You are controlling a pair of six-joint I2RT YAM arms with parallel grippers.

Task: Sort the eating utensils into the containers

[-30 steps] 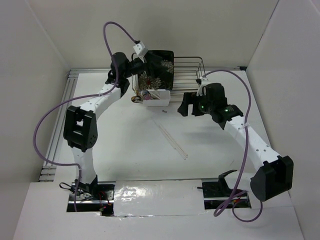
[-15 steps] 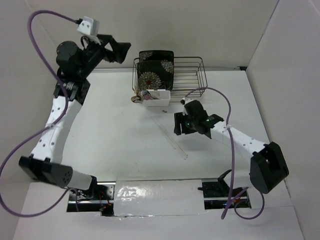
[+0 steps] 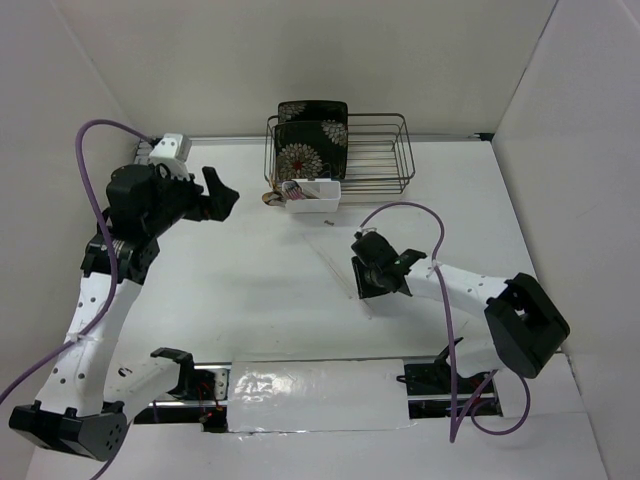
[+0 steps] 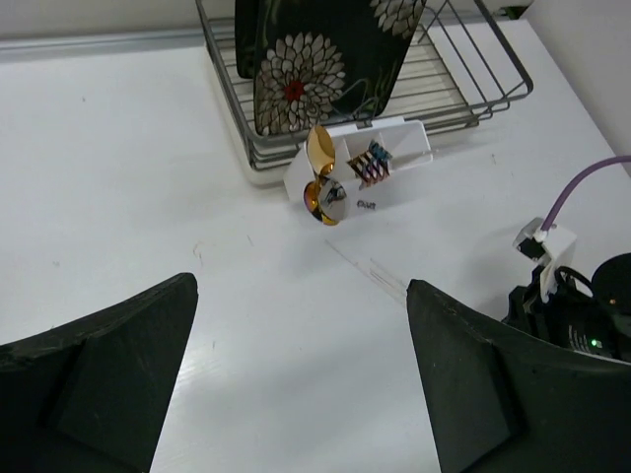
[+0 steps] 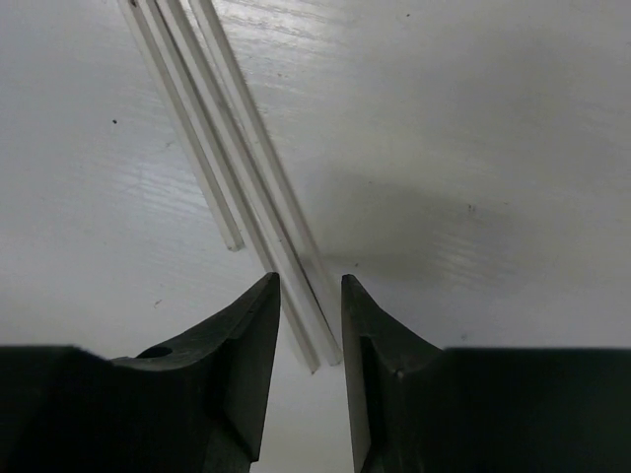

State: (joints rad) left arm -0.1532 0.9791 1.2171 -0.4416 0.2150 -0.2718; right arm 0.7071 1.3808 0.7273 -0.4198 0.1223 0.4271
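Pale slender chopsticks lie flat on the white table, seen faintly in the top view as chopsticks. My right gripper is low over their near ends, jaws narrowed on either side with slim gaps showing; from above it is the right gripper. A small white tub stands in front of the rack. An iridescent pink-gold spoon leans out of the tub. My left gripper hangs wide open and empty at the left, well away; the left gripper frames bare table.
A dark wire rack stands at the back, with a black floral plate upright in its left end. Side walls close in the table left and right. The right arm's purple cable loops above its wrist.
My left arm swung away from the tub to the left and its jaws opened fully. My right arm came forward and down over the chopsticks, its jaws narrowing around them.
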